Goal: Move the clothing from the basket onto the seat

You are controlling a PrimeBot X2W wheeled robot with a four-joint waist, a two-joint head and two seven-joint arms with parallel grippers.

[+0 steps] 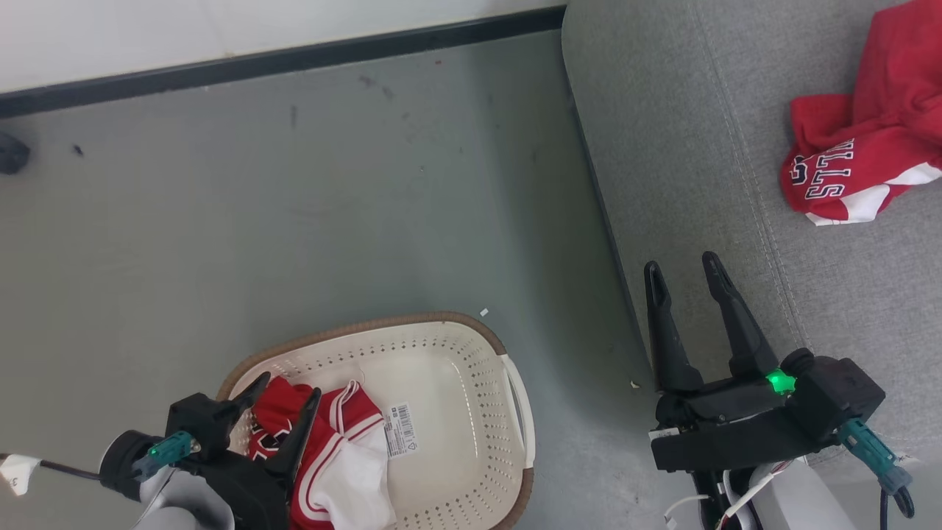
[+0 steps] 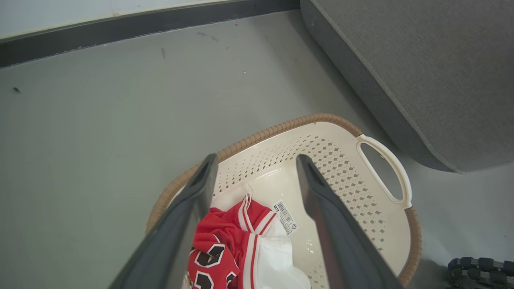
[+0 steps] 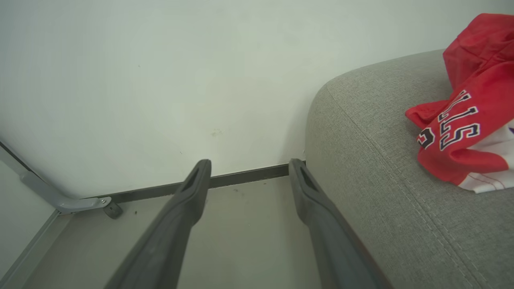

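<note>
One red-and-white garment (image 1: 335,453) lies crumpled in the basket (image 1: 441,321), heaped against the wall at the basket's 8 o'clock side. Its white panel with striped trim faces up, and a white barcode label (image 1: 401,428) sits on the basket bottom just beside it at 2 o'clock. In the left wrist view the same garment (image 2: 225,241) shows dark numerals edged in white on the red cloth. The rest of the cream basket floor is bare up to the brown rim (image 2: 281,127) and a white loop handle (image 2: 385,168) at 3 o'clock. The left gripper (image 1: 288,388) hangs over the heap at the head view's 7 o'clock. Its two dark fingers are spread wide with the red cloth showing between them, and I cannot tell whether they touch it. A second, lettered garment (image 1: 865,140), red with black block letters edged in white and a white hem, lies on the seat (image 1: 684,147) at the head view's 2 o'clock, well apart from the basket. The right wrist view shows the lettered garment (image 3: 468,132) bunched on the grey woven cushion (image 3: 373,188) at 3 o'clock. The right gripper (image 1: 681,265) sits at the head view's 4 o'clock, over the seat's near edge. Its fingers are parted and nothing is between them, with a green light glowing at their base. The basket stands on a grey floor (image 1: 294,213) just beside the seat, at the seat's 8 o'clock. A dark skirting strip (image 1: 294,62) runs along the pale wall at 12 o'clock.
</note>
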